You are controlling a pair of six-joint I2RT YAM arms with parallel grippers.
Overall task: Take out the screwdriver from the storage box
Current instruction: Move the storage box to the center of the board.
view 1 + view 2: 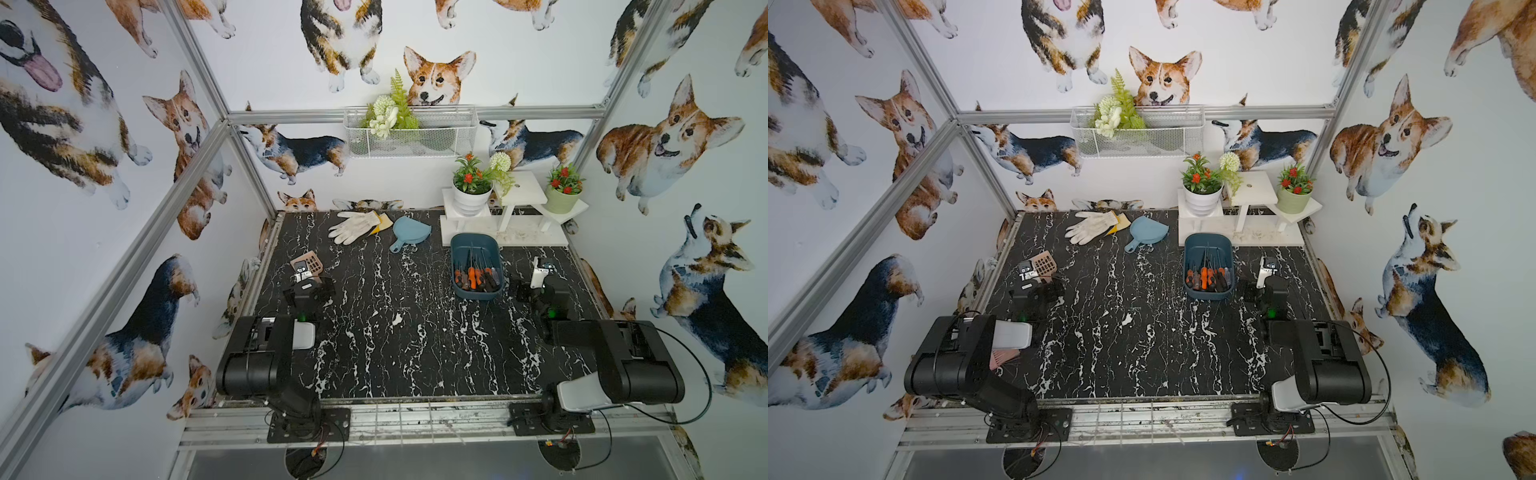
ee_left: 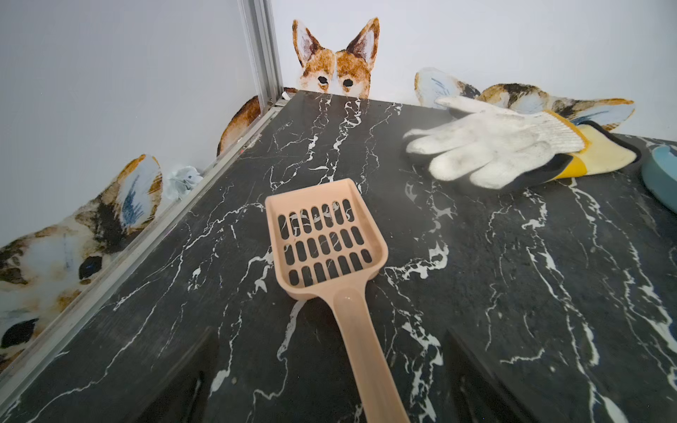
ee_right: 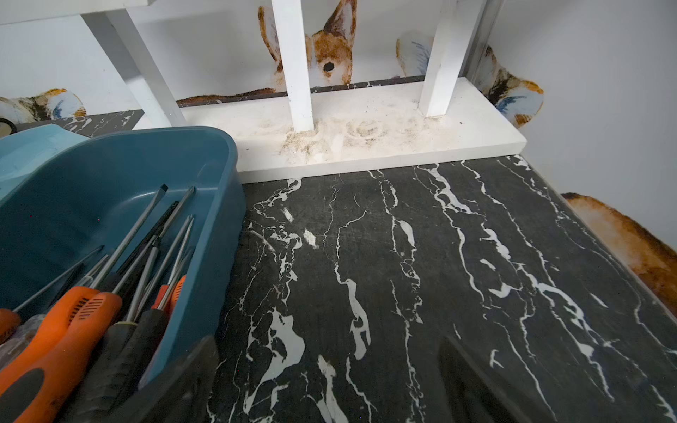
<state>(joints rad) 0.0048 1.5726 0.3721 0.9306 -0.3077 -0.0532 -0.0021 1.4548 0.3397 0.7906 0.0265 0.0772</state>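
Left gripper point(image 2: 329, 335): fingers spread wide either side of a peach scoop point(image 2: 322, 238), whose handle end is cut off at the lower frame edge.

Storage box point(image 1: 473, 245): right of centre in both top views. It holds screwdrivers point(image 1: 471, 277) whose overlapping handles defy counting.

Right gripper point(image 3: 328, 342): fingers apart over bare tabletop point(image 3: 403, 256), just right of the box.

desk point(image 1: 374, 340): black, white marble veins | storage box point(image 1: 475, 242): dark teal-blue, plain | screwdriver handles point(image 1: 472, 276): orange and black | dustpan point(image 1: 409, 230): light blue | glove point(image 1: 353, 226): white, yellow cuff | scoop point(image 2: 322, 238): peach, slotted | stand point(image 1: 519, 189): white | walls point(image 1: 540, 62): white, tan-and-black corgi print
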